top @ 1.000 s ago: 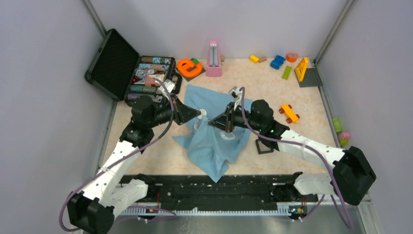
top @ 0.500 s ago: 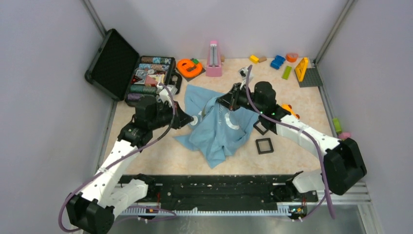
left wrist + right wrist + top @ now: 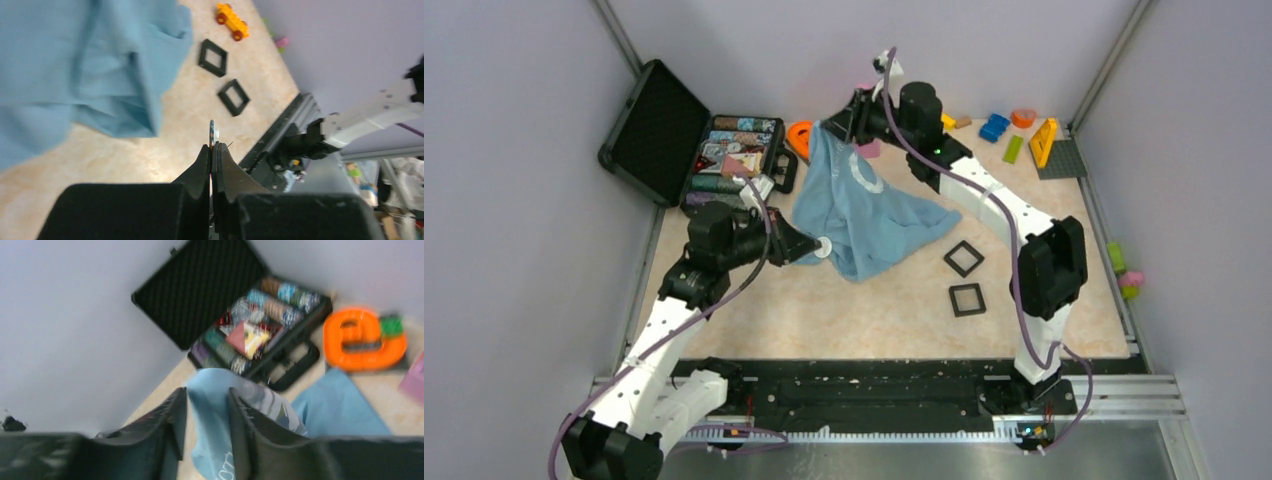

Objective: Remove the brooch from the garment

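Observation:
The light blue T-shirt (image 3: 869, 205) hangs from my right gripper (image 3: 826, 127), which is raised at the back of the table, and its lower end drapes onto the tabletop. In the right wrist view my right gripper (image 3: 207, 400) is opening around a fold of the shirt (image 3: 212, 420). My left gripper (image 3: 816, 247) is shut on the small round brooch (image 3: 823, 247), just left of the shirt's lower edge. In the left wrist view the brooch (image 3: 212, 131) shows edge-on between the tips of my left gripper (image 3: 212, 147), apart from the shirt (image 3: 75, 60).
An open black case of chips (image 3: 724, 155) stands back left, with an orange "e" toy (image 3: 809, 135) beside it. Two black square frames (image 3: 963, 258) (image 3: 967, 299) lie right of the shirt. Coloured blocks (image 3: 995, 127) and a yellow piece (image 3: 1044, 140) sit back right.
My right gripper has lifted the shirt up and toward the back left. The shirt has pulled away from my left gripper, which still holds the brooch and has drawn slightly left.

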